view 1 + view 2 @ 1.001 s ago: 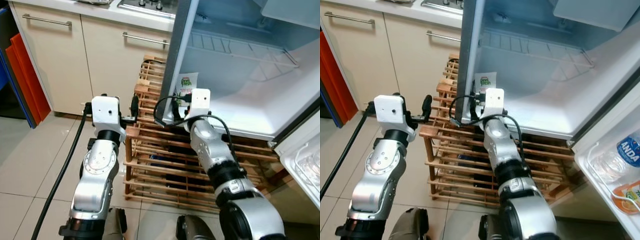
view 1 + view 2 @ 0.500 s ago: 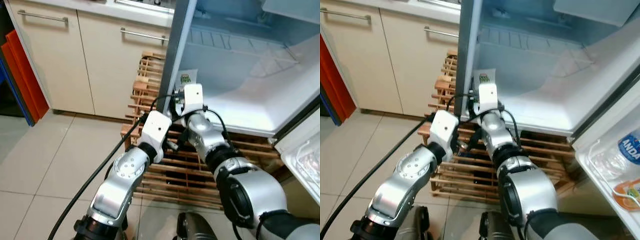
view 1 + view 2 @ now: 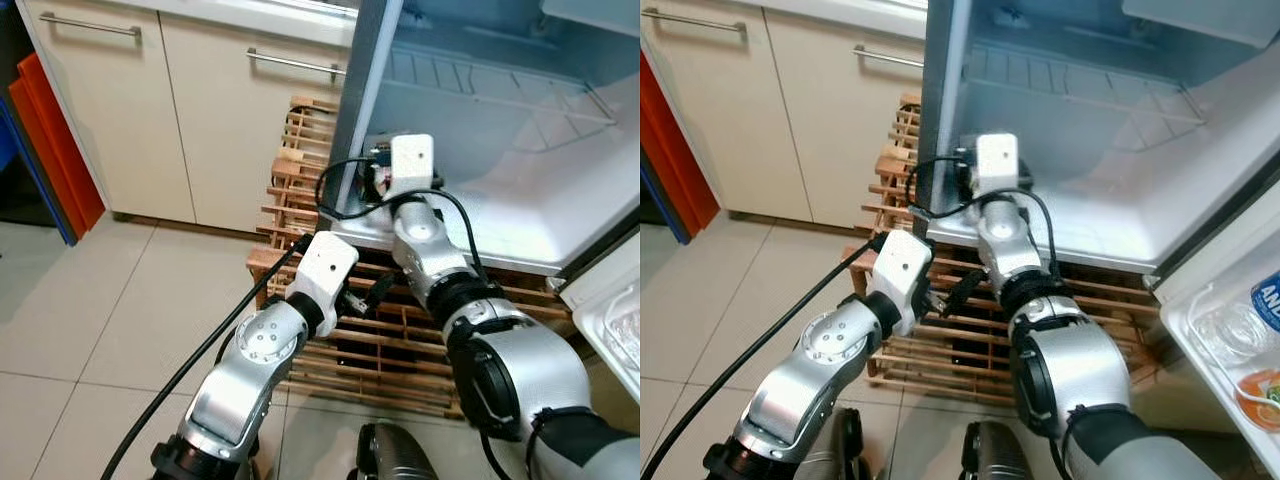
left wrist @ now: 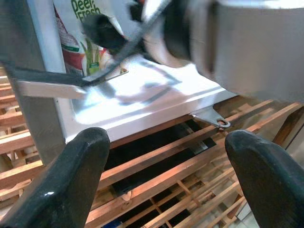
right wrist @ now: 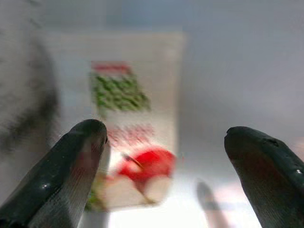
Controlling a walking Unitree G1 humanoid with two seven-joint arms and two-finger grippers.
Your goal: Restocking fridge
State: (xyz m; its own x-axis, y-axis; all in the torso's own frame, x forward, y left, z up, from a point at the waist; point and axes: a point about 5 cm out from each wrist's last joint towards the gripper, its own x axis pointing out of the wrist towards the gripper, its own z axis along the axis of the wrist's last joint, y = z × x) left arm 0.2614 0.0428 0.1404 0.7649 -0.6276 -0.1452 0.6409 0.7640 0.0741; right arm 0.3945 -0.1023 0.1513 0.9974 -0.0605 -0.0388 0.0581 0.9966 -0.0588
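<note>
Our right gripper [image 5: 161, 156] spread wide, released, at the fridge [image 3: 520, 215] floor's near left edge, carton [image 5: 135, 118] standing blurred just beyond, open white floor rightward, our left gripper [image 4: 166, 185] spread, empty, before the wooden rack [image 3: 300, 150] below.

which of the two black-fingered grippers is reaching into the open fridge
The right gripper, fingers open before the white juice carton on the fridge floor. The left gripper hovers lower, at the wooden rack.

White carton [image 5: 135, 118] with green lettering and red fruit print, upright at the fridge floor's [image 3: 520, 215] front left corner.
</note>
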